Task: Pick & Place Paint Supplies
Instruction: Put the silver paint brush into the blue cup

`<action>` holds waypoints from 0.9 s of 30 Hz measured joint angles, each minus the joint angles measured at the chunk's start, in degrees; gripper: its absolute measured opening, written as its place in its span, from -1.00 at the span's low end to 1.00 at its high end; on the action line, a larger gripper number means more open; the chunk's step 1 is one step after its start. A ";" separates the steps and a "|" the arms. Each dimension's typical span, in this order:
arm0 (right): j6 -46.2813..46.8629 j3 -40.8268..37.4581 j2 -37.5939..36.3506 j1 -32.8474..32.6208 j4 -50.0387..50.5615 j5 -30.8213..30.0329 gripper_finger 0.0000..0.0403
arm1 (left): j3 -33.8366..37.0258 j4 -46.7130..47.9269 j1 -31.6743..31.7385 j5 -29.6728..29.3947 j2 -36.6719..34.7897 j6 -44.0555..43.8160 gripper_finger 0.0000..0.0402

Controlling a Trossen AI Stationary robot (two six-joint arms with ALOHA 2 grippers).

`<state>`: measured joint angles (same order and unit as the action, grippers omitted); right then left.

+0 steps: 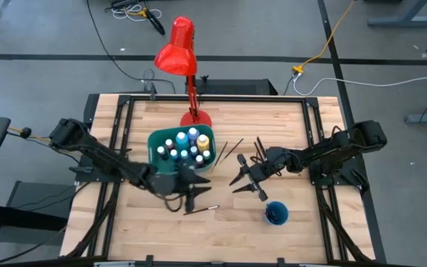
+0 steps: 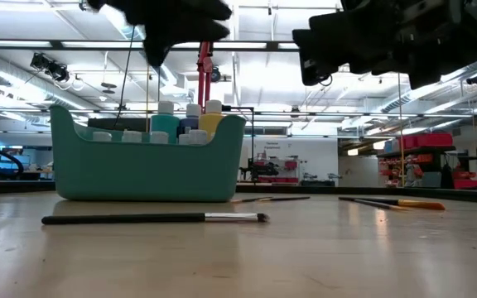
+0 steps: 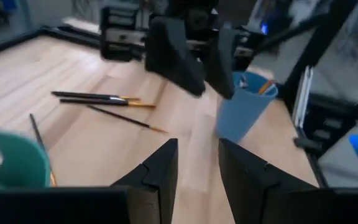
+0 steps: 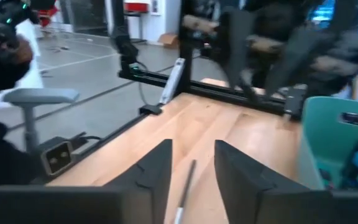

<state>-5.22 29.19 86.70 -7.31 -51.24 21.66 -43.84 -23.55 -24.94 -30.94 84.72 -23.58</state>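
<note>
Two grippers hover above the table, both empty with fingers slightly spread: the left gripper (image 1: 186, 194) just in front of the teal bin (image 1: 156, 141), the right gripper (image 1: 247, 185) beside the blue cup (image 1: 276, 213). The paint bottles (image 1: 187, 146) stand inside the bin. One paintbrush (image 1: 201, 210) lies near the left gripper; several more paintbrushes (image 1: 232, 149) lie between bin and right gripper.

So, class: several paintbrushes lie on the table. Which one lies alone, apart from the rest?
The paintbrush below the teal bin, just under the left gripper. The other brushes lie together to the bin's right, near the right gripper.
</note>
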 joint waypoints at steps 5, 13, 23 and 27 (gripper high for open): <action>-0.15 0.15 -0.02 0.00 -2.19 -5.36 -0.20 | 10.45 -21.25 -2.01 -6.31 6.79 -0.66 -0.40; -2.46 0.13 -0.04 0.04 -3.74 -7.73 -0.15 | -0.19 -25.29 -2.89 -2.86 25.14 -0.34 -0.48; -1.23 0.13 -0.04 0.03 -3.59 -7.64 -0.16 | -5.41 -21.85 -5.38 -7.61 33.56 -7.44 -0.56; -1.11 0.13 -0.04 0.02 -3.59 -7.55 -0.16 | -4.31 -20.41 -7.52 -9.56 33.56 -10.74 -0.56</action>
<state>-6.33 29.32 86.65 -7.29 -54.83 14.11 -48.15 -43.95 -32.46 -40.50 118.28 -34.32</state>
